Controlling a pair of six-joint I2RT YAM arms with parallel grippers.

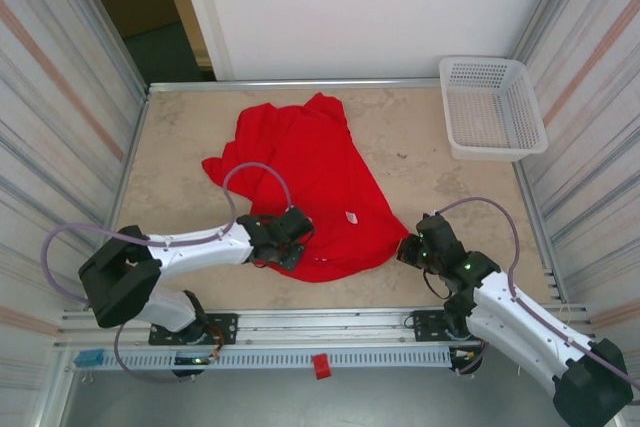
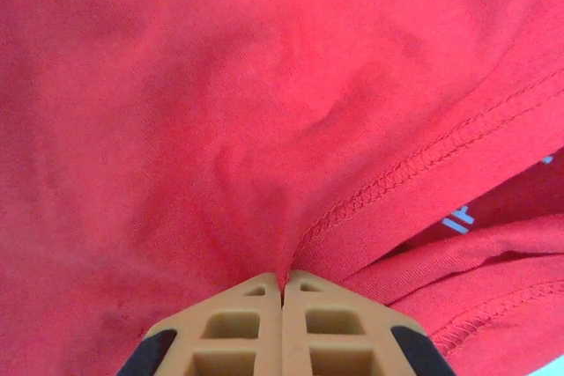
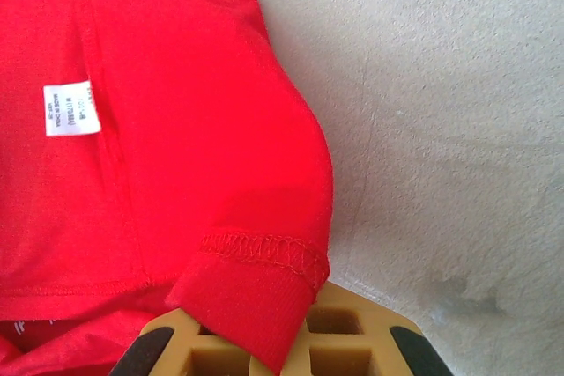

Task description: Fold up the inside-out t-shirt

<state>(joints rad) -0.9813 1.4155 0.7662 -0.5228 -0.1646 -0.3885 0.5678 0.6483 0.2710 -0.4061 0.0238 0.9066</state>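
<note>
The inside-out t-shirt (image 1: pixel 310 172) is bright red and lies crumpled in the middle of the table, its white label (image 1: pixel 352 217) near the front edge. My left gripper (image 1: pixel 290 244) is at the shirt's near left edge. In the left wrist view the left gripper (image 2: pixel 284 286) is shut, with a fold of the t-shirt (image 2: pixel 220 112) pinched between its tan fingers beside a stitched hem. My right gripper (image 1: pixel 411 248) is at the shirt's near right corner. The right gripper (image 3: pixel 295 345) is shut on the ribbed hem corner of the t-shirt (image 3: pixel 176 129), close to the label (image 3: pixel 70 108).
A white plastic lattice basket (image 1: pixel 492 107) stands at the back right corner. Bare beige tabletop (image 1: pixel 440 187) lies right of the shirt, and more of it on the left. Corrugated walls close in both sides. A metal rail (image 1: pixel 320 322) runs along the near edge.
</note>
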